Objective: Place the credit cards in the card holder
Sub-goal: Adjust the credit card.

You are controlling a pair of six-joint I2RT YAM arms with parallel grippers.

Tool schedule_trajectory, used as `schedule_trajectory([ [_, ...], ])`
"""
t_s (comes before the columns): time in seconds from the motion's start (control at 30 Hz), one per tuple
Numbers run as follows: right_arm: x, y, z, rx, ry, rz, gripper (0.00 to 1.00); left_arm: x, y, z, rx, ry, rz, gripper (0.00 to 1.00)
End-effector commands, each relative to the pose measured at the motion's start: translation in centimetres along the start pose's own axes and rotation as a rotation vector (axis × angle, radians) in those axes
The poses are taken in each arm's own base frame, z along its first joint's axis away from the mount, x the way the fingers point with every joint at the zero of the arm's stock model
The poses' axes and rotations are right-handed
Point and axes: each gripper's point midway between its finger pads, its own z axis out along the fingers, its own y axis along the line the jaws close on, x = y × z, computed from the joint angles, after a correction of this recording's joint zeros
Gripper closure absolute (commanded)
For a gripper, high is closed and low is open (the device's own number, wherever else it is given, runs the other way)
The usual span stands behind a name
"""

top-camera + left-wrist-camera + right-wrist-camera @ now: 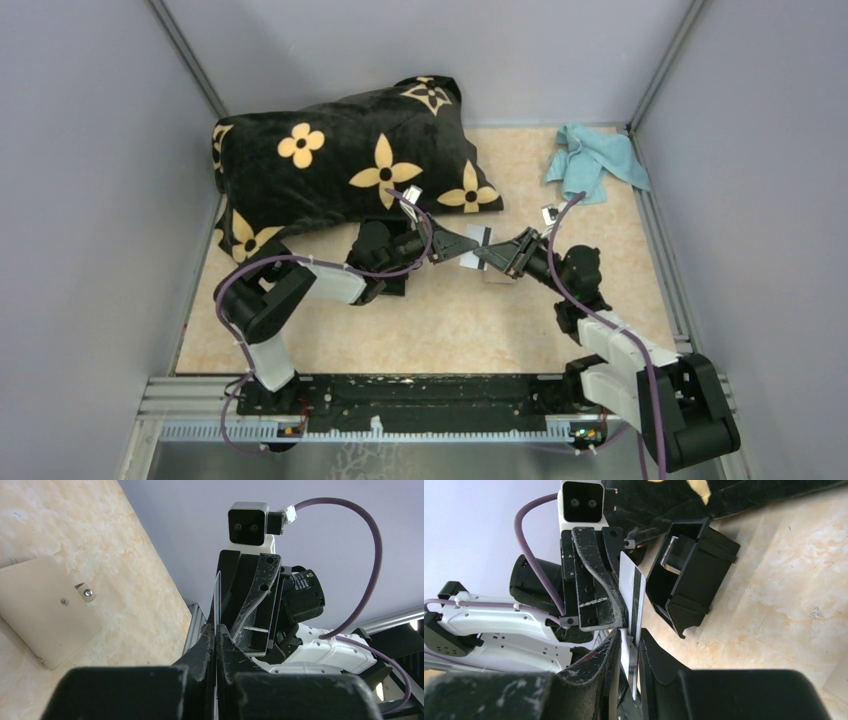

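A grey credit card [473,248] with a dark stripe hangs above the table between both grippers. My left gripper [217,627] is shut on it, and the card [218,595] shows edge-on between its fingers. My right gripper [630,632] faces the left one, its jaws closing round the other end of the same card [633,587]. A black box lies open on the table just beyond, next to the pillow. In the top view the left arm mostly hides it. The pale beige card [45,610] holder lies flat on the table under the right gripper [493,252].
A big black pillow with yellow flowers [340,165] fills the back left. A light blue cloth [595,160] lies crumpled in the back right corner. Grey walls close in three sides.
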Motion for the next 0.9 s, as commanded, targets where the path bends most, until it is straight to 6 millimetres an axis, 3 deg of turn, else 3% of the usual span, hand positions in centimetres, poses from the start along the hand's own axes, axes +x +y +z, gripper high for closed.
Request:
schedule_trajectory([
  [0.0,-0.6,3.3,0.0,-0.134,-0.003,-0.075,0.82,1.0,-1.2,-0.1,0.061,0.039,-0.003,1.0],
  [0.1,-0.5,3.3,0.0,-0.131,0.004,-0.077,1.0,1.0,-1.2,-0.1,0.062,0.04,-0.003,1.0],
  [0.17,-0.4,3.3,0.0,-0.13,0.011,-0.08,1.0,0.9,-1.0,-0.2,0.056,0.038,-0.004,0.97],
  [0.3,-0.7,3.3,-0.1,-0.095,0.013,-0.123,1.0,0.3,0.1,-0.6,0.016,0.009,-0.022,0.55],
  [0.4,-1.5,2.2,-0.2,0.025,0.014,-0.167,1.0,-0.5,1.5,-0.8,-0.052,-0.02,-0.01,0.44],
  [0.67,-5.2,-1.2,-2.5,0.445,-0.004,-0.331,1.0,-2.0,4.9,-0.4,-0.298,-0.023,0.142,0.42],
  [0.87,-6.9,-4.7,-5.0,0.751,0.05,-0.392,1.0,-1.4,7.9,-0.1,-0.468,0.051,0.29,0.48],
])
